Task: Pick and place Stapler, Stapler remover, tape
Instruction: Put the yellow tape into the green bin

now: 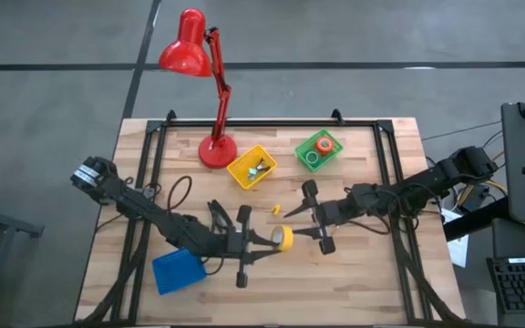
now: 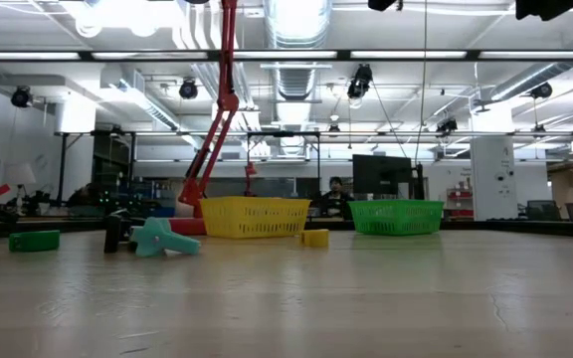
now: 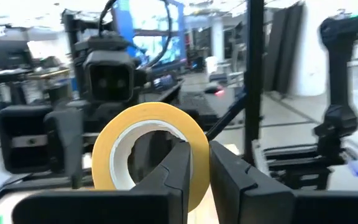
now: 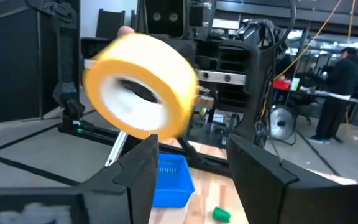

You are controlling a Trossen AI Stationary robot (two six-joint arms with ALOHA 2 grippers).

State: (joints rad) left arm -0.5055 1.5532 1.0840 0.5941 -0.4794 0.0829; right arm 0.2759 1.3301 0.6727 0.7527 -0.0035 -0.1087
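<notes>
A yellow tape roll (image 1: 284, 238) hangs above the table's middle in my left gripper (image 1: 277, 239), which is shut on it. In the left wrist view the roll (image 3: 143, 124) stands on edge with its hollow centre facing the camera. My right gripper (image 1: 301, 221) is open just to the right of the roll, its fingers pointing at it without touching. In the right wrist view the roll (image 4: 138, 84) floats beyond the spread fingers (image 4: 191, 174). An orange and a green roll lie in the green bin (image 1: 334, 159). The stapler does not show plainly. My left gripper (image 3: 201, 174) pinches the yellow roll's ring wall (image 3: 199, 146). One finger (image 3: 173, 171) is in the hollow centre and the other finger (image 3: 229, 177) is outside. The fingers come level from the table's left. The roll is lifted clear and stands on edge.
A red desk lamp (image 1: 210, 100) stands at the far edge. Beside it sit a yellow bin (image 1: 241, 179) with small items, then the green bin. A blue bin (image 1: 177, 271) sits near the left arm. A small yellow piece (image 1: 276, 210) lies mid-table. The low view shows teal (image 2: 162, 237) and green (image 2: 33, 240) items.
</notes>
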